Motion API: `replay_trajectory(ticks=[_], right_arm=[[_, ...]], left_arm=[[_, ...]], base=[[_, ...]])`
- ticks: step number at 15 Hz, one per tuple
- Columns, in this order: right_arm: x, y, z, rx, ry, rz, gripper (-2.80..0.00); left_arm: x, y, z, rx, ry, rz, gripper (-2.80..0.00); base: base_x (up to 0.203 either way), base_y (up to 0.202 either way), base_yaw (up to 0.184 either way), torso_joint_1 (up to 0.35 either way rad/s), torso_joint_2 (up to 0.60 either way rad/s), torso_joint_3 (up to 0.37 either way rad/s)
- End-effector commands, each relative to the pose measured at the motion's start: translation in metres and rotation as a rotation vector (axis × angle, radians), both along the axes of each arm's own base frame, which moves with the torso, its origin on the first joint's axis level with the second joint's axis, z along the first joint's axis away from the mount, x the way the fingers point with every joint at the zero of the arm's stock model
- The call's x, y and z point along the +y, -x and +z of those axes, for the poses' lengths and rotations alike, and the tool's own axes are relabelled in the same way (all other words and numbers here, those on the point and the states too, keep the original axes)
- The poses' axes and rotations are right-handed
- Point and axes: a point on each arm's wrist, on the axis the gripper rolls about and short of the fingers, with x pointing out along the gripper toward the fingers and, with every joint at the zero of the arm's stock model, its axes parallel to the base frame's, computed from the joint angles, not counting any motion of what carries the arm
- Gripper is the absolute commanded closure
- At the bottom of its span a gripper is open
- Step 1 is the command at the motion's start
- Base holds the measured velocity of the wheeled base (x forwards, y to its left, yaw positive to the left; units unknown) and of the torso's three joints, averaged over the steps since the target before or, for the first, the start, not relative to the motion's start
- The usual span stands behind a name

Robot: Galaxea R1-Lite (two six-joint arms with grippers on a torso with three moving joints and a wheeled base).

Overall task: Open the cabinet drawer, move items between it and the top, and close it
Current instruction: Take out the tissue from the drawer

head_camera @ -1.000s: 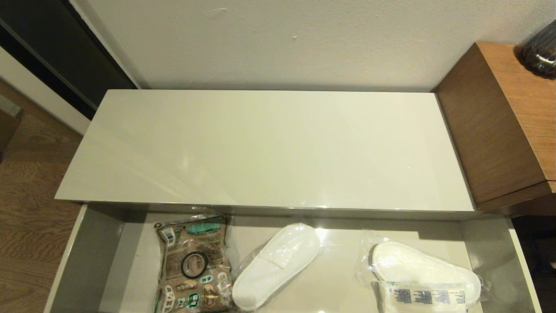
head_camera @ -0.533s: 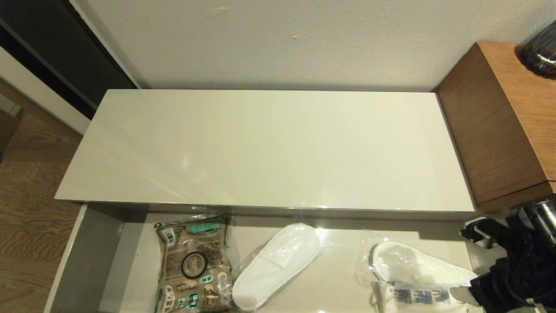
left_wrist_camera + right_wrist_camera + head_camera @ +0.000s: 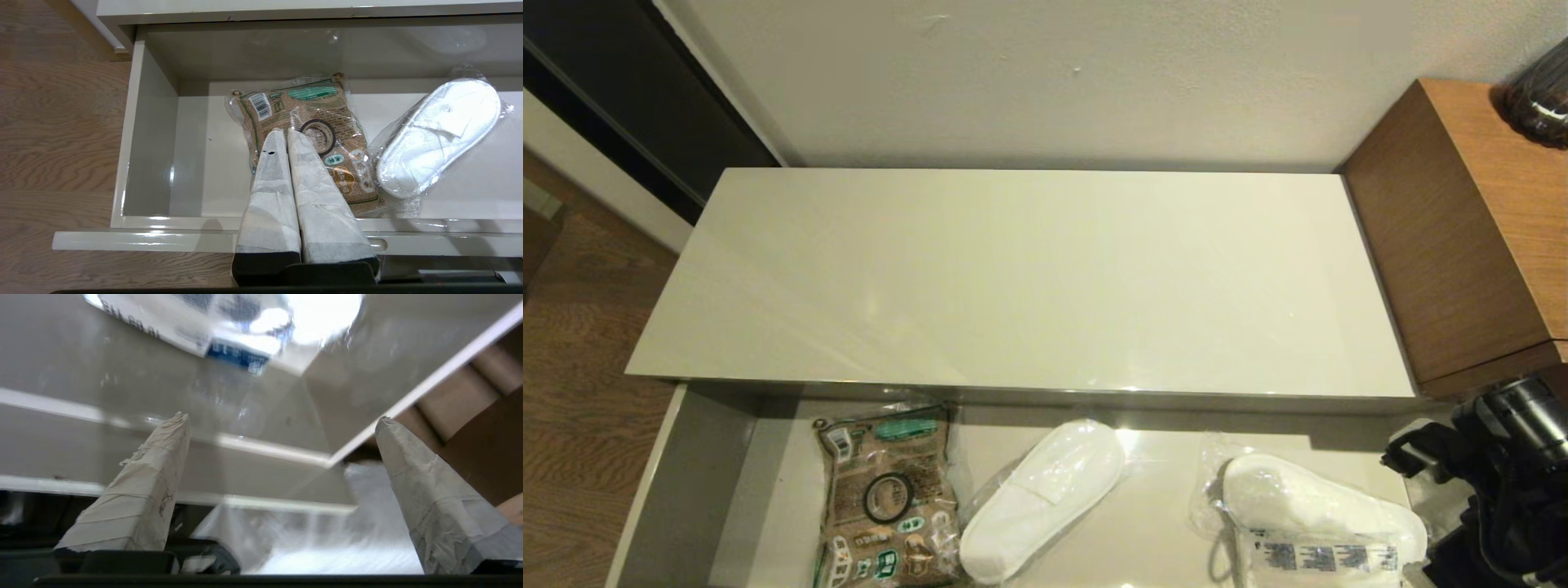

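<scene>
The cabinet drawer (image 3: pixel 698 490) stands pulled out below the glossy cream top (image 3: pixel 1029 278), which carries nothing. Inside lie a wrapped white slipper (image 3: pixel 1045 494) in the middle and a second slipper (image 3: pixel 1298 498) at the right, with the tissue pack (image 3: pixel 1323 559) lying across it. My right arm (image 3: pixel 1503 482) is over the drawer's right end. Its gripper (image 3: pixel 282 418) is open and empty, with the blue-labelled tissue pack (image 3: pixel 237 355) ahead of it. My left gripper (image 3: pixel 286 132) is shut and empty above the drawer's front rim (image 3: pixel 143 241), with the slipper (image 3: pixel 441 134) off to one side.
A brown printed bag (image 3: pixel 886 494) with a black ring lies at the drawer's left, under the left fingertips (image 3: pixel 274 141). A taller brown wooden unit (image 3: pixel 1462 237) with a dark vase (image 3: pixel 1539 98) adjoins the top on the right. Wood floor (image 3: pixel 572 367) lies to the left.
My right arm has come into the head view at the lower right, over the drawer's right end. The items in the drawer lie as before.
</scene>
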Motion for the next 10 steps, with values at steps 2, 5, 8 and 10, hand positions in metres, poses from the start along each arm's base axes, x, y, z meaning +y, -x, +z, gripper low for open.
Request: replay_trajectory(ticks=[2,5,8,10], right_arm=[[0.024,0.009,0.002,-0.005,-0.003,0.165,-2.80],[0.029,0.014,-0.012,0.059,-0.023,0.208,-2.80],[0.034,0.003,-0.026,0.018,-0.057,0.211,-2.80],[0.042,-0.013,-0.037,-0.014,-0.067,0.205,-2.80]], left_arm=[[0.000,0.000,0.000,0.002,-0.001,0.000,0.00],[0.000,0.000,0.000,0.002,-0.001,0.000,0.00],[0.000,0.000,0.000,0.001,-0.001,0.000,0.00],[0.000,0.000,0.000,0.002,-0.001,0.000,0.00]], base=[[0.000,0.000,0.000,0.000,0.00,0.000],[0.000,0.000,0.000,0.000,0.00,0.000],[0.000,0.000,0.000,0.000,0.00,0.000],[0.000,0.000,0.000,0.000,0.00,0.000]])
